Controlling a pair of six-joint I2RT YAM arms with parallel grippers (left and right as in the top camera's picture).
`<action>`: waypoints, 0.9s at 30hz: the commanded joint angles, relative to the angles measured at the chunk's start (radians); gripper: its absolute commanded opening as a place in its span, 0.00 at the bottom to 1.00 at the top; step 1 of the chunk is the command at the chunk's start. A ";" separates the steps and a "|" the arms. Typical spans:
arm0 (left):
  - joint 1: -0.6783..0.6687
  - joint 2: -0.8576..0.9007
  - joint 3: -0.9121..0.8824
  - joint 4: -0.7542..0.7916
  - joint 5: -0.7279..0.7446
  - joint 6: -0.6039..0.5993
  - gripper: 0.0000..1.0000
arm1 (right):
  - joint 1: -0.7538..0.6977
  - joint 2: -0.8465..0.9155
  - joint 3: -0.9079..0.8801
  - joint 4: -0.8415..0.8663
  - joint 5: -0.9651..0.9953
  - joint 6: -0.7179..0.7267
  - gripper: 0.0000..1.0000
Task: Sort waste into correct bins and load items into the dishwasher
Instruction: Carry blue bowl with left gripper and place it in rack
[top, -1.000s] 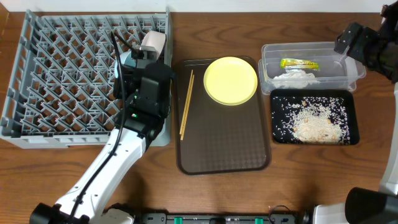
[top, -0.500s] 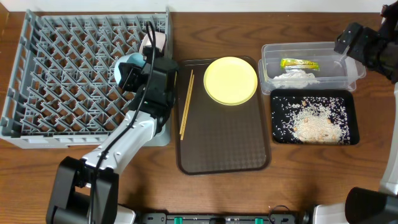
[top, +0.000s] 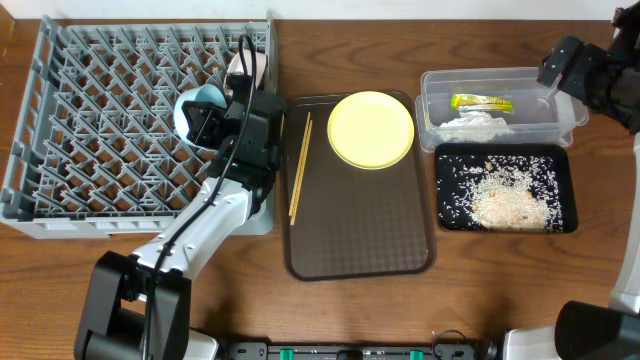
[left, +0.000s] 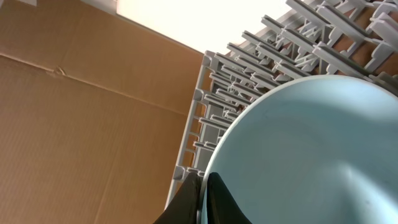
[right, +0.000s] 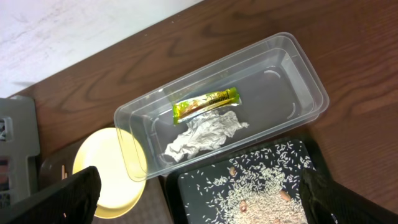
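Your left gripper (left: 202, 190) has its jaws pinched narrow on the rim of the light blue bowl (top: 188, 106), one finger on each side of the wall (the wrist view shows this plainly). The bowl is tilted on edge over the right side of the dish rack (top: 90, 130), which fills the far left corner of the desk. You cannot tell from these views whether the bowl touches the pegs. The pinkish-white bowl (top: 250, 66) sits at the rack's far right corner, just beyond the gripper.

Your right gripper (right: 210, 198) hangs above the far right corner of the desk, jaws spread wide with nothing between them. Below it the clear tub (right: 292, 62) holds the yellow-green wrapper (right: 205, 104) and the crumpled white paper (right: 205, 137), just beside each other. The black tray (top: 562, 220), just beside the tub on its near side, carries the rice scraps (top: 505, 195).

In the middle of the desk the brown serving tray (top: 360, 240) bears the yellow plate (top: 371, 129) at its far end and the chopsticks (top: 299, 165) along its left rim.
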 joint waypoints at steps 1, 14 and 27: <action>0.002 0.001 -0.018 0.002 -0.026 -0.046 0.07 | -0.002 0.005 0.010 -0.002 -0.005 0.006 0.99; -0.042 0.003 -0.044 -0.002 -0.021 -0.060 0.07 | -0.002 0.005 0.010 -0.002 -0.005 0.006 0.99; -0.101 0.067 -0.044 -0.028 -0.019 -0.060 0.08 | -0.002 0.005 0.010 -0.002 -0.005 0.006 0.99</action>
